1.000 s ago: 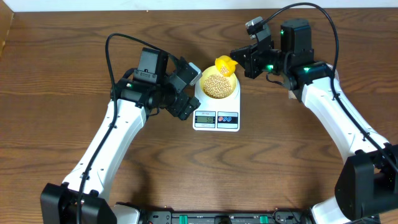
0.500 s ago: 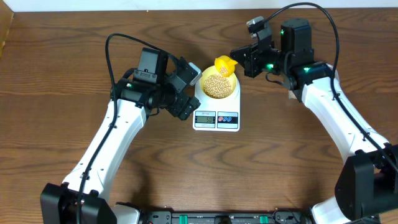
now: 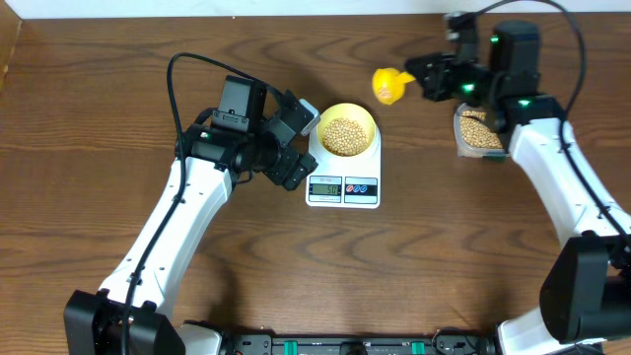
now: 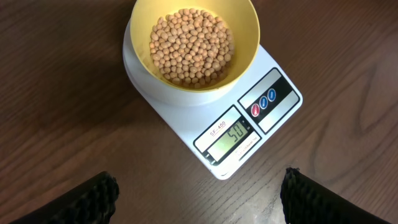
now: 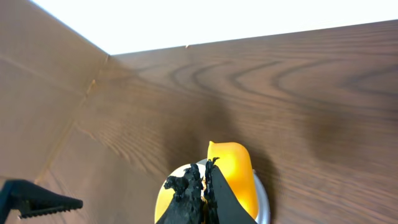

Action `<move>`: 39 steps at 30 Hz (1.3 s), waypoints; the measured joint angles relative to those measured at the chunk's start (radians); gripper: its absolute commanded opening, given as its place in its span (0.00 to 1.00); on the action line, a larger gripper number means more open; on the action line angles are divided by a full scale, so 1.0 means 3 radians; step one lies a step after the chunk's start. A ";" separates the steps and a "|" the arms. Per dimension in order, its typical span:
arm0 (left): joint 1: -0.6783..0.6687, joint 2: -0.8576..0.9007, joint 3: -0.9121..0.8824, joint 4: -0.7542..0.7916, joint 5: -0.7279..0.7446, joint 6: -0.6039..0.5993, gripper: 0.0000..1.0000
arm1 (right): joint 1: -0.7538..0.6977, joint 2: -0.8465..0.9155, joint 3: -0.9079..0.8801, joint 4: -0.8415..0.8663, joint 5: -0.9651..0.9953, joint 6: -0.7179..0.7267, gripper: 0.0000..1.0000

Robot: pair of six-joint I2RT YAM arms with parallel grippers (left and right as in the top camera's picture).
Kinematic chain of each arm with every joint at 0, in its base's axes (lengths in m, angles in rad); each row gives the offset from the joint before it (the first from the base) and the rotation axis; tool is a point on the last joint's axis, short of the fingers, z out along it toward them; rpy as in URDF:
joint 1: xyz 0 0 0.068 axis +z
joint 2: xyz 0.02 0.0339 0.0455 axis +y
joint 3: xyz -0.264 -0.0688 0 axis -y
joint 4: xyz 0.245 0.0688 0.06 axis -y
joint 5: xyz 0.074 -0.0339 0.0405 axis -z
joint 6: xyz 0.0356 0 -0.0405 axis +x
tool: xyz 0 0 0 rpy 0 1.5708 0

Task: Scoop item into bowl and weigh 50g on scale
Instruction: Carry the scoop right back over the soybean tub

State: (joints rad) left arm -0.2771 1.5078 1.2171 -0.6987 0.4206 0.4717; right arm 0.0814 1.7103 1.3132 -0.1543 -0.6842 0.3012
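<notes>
Beans: a heap of small round tan beans [image 4: 191, 45] fills the bottom of the bowl; more of the same lie in the tub at the right side of the surface.
Bowl: the pale yellow bowl [image 4: 245, 37] sits upright on the round platform of the scale, about centred on it.
Scale: the white scale [image 4: 199, 121] lies flat on the surface, near its middle, with the display and the three buttons [image 4: 263, 102] on the edge toward the robot.
Display: the small grey display [image 4: 234, 135] reads 50.
Left gripper: the left gripper [image 4: 199, 196] hangs just left of the scale with its jaws spread wide and nothing between them; its two black fingers [image 4: 93, 196] frame the scale and bowl in the wrist view and touch neither.
Right gripper: the right gripper [image 5: 200, 186] is closed tight on the handle of the scoop and holds it in the air.
Scoop: the bright yellow scoop [image 5: 233, 171] is behind and to the right of the bowl, clear of it, between the bowl and the tub; whether it carries any beans cannot be told.
Tub: the clear plastic tub [image 3: 480, 133] stands well to the right of the scale, partly under the right arm.
Surface: dark brown wood grain [image 3: 99, 99].
</notes>
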 measured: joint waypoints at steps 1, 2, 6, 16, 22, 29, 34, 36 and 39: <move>0.0000 0.0000 0.0001 0.0000 0.0000 0.0000 0.86 | -0.0072 0.0000 0.0000 0.0003 -0.0056 0.0024 0.01; -0.0001 0.0000 0.0000 0.0000 0.0000 0.0001 0.86 | -0.0132 0.0000 0.0000 0.0006 -0.0107 0.0038 0.01; -0.0001 0.0000 0.0001 0.0000 0.0000 0.0000 0.86 | -0.0402 0.0000 0.0000 0.0006 -0.0343 0.0118 0.01; -0.0001 0.0000 0.0000 0.0000 0.0000 0.0001 0.86 | -0.0935 0.0000 0.0000 -0.0033 -0.0860 0.0210 0.02; -0.0001 0.0000 0.0000 0.0000 0.0000 0.0000 0.86 | -0.1212 0.0000 0.0000 -0.0169 -0.0938 0.0140 0.01; 0.0000 0.0000 0.0000 0.0000 0.0000 0.0001 0.86 | -0.1380 -0.0001 0.0000 -0.0303 -0.0956 0.0001 0.01; -0.0001 0.0000 0.0000 0.0000 0.0000 0.0001 0.86 | -0.1437 -0.0057 -0.0001 -0.0599 -0.0825 -0.0318 0.01; -0.0001 0.0000 0.0001 0.0000 0.0000 0.0000 0.86 | -0.1439 -0.0103 -0.0001 -0.0721 -0.0754 -0.0538 0.01; -0.0001 0.0000 0.0000 0.0000 0.0000 0.0001 0.86 | -0.1439 -0.0160 -0.0001 -0.0793 -0.0685 -0.0843 0.01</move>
State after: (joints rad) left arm -0.2775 1.5078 1.2171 -0.6987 0.4206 0.4721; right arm -0.3504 1.6623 1.3128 -0.3923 -0.8898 0.0483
